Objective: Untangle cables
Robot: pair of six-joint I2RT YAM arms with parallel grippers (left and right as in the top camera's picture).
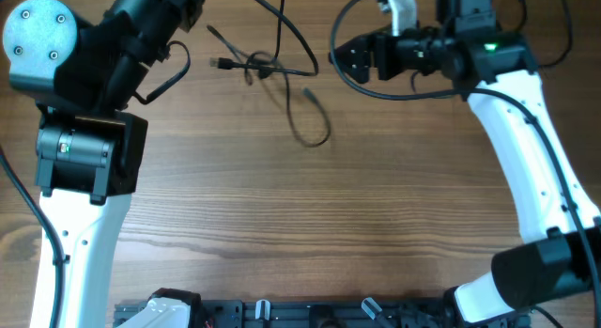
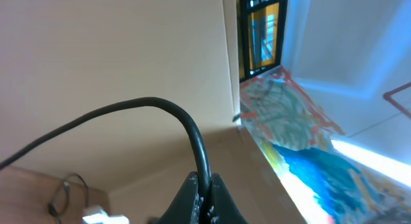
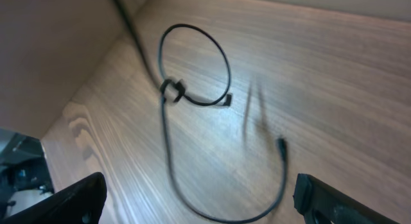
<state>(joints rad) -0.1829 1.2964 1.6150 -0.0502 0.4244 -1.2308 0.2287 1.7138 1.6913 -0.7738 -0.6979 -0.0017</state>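
A thin black cable (image 1: 282, 27) comes down from the top edge to a small tangle (image 1: 258, 67) on the wooden table, and a loose end curls to the right (image 1: 317, 121). My left gripper (image 2: 204, 193) is shut on the black cable (image 2: 186, 121) and holds it high; in the overhead view its fingers are past the top edge. My right gripper (image 1: 343, 57) is open and empty, hovering right of the tangle. In the right wrist view its fingers (image 3: 199, 205) are spread wide above the cable loop and knot (image 3: 172, 89).
The wooden table (image 1: 310, 215) stretches toward the front. The left arm's bulky base (image 1: 80, 149) stands at the left and the right arm's white link (image 1: 535, 159) at the right. A dark rail (image 1: 310, 314) lies along the front edge.
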